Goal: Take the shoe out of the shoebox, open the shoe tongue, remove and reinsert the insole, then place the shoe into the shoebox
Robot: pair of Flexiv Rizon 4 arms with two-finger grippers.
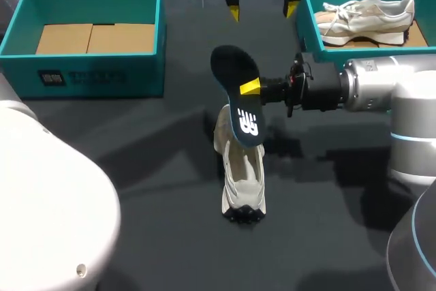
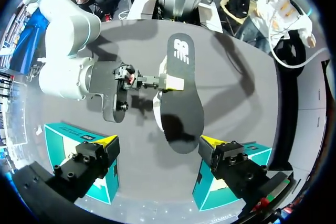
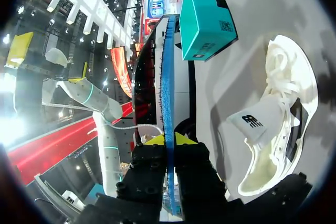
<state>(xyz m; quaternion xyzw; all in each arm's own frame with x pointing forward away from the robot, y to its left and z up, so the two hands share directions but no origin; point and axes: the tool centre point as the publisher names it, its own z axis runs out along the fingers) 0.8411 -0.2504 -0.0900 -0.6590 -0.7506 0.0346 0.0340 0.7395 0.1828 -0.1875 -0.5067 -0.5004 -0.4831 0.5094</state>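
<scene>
The insole (image 1: 233, 66) stands over the far end of the shoe (image 1: 242, 182) and hides it in the head view. From the left wrist, the insole (image 2: 181, 103) covers nearly all of the shoe, leaving only pale slivers (image 2: 157, 111) beside it. From the right wrist, the insole (image 3: 167, 77) shows only edge-on, as a thin blue strip.

The right gripper (image 1: 250, 88) is clamped on the insole's edge, one yellow tip on each face (image 3: 169, 140), and holds it off the table (image 1: 136, 168). The shoe (image 3: 278, 129) lies on the table beside that gripper, its tongue pulled up.

The left gripper (image 1: 262, 10) hangs beyond the insole, partly cut off at the frame's edge. Its fingers are spread wide with nothing touching them (image 2: 158, 141).

The left box (image 1: 102, 73) holds only cardboard (image 1: 92, 37). The right box (image 1: 308, 11), partly out of frame, holds a second shoe (image 1: 368, 15).
</scene>
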